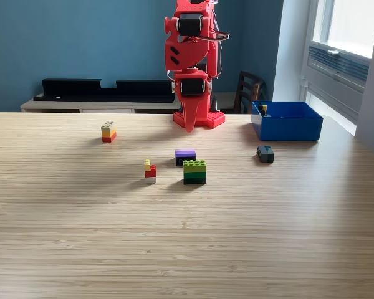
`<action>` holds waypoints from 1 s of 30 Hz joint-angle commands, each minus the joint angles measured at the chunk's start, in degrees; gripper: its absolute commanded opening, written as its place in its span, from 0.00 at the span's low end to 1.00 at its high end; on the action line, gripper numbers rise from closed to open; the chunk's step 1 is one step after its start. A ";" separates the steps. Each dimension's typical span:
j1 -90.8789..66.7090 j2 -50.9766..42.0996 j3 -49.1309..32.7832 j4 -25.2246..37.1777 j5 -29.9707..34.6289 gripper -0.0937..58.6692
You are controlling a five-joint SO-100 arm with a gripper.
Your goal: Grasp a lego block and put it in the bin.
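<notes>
Gripper [189,126] hangs point-down just before the red base [199,118], its jaws drawn together into one tip with nothing between them; arm [190,56] folded upright over the base, well back from the work, which reads as a rest pose before any reach. Blocks lie loose on the table [174,249]: purple [186,156] and green [194,171] nearest the middle, small red-and-yellow [150,172] beside them, striped one [108,131] off to the view's left, dark one [265,153] near the bin [287,121]. Bin sits at the view's right within the arm's swing, something small already showing at its back corner.
</notes>
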 commanded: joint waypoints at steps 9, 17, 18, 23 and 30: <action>3.25 3.25 0.62 -3.96 -0.09 0.00; 6.24 3.25 2.99 -6.68 1.41 0.00; 6.77 3.25 3.43 -7.03 1.49 0.00; 8.61 3.25 4.39 -7.91 0.70 0.00; 11.16 3.25 4.04 -7.91 -1.14 0.00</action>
